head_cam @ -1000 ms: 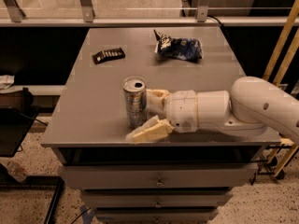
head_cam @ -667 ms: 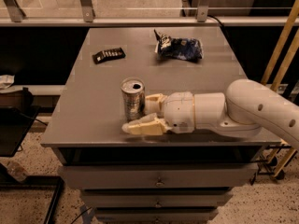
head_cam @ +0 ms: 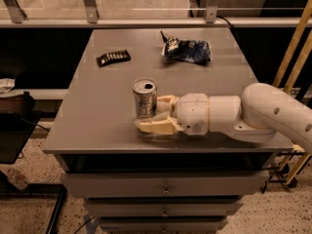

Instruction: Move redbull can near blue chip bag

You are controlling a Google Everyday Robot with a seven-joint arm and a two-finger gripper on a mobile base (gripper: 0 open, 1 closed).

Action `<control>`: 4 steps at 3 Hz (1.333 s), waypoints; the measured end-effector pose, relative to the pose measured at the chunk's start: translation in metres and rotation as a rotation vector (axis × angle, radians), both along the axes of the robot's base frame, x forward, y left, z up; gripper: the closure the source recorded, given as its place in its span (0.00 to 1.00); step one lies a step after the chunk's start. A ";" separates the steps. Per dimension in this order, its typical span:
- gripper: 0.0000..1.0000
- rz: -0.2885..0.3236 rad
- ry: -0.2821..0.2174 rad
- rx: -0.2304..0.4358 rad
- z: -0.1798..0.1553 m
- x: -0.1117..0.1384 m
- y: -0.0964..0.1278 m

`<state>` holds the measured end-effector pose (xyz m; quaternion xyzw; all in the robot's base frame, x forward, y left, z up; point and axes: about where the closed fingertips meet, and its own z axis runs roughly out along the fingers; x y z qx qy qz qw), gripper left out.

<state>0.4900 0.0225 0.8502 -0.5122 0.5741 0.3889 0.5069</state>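
End effector [head_cam: 148, 115] held low over the bench [head_cam: 97, 106] near its front edge, fingers closed on the redbull can [head_cam: 145, 99], stood upright between them, blue chip bag [head_cam: 187, 50] laid well apart at the far side, black packet [head_cam: 113, 58] laid far left, drawers [head_cam: 165, 184] below seen shut.

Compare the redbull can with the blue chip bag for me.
The redbull can stands upright, silver and rigid; the blue chip bag lies crumpled and dark blue. The can is near the front edge of the table, with the gripper closed on it; the bag lies toward the back, away from the gripper. Both rest on the same grey table.
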 end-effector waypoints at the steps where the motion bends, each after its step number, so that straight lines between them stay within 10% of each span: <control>1: 1.00 -0.093 -0.065 -0.062 0.022 0.021 -0.036; 2: 1.00 -0.259 -0.102 -0.162 0.042 0.048 -0.088; 4: 1.00 -0.316 -0.147 -0.140 0.053 0.070 -0.092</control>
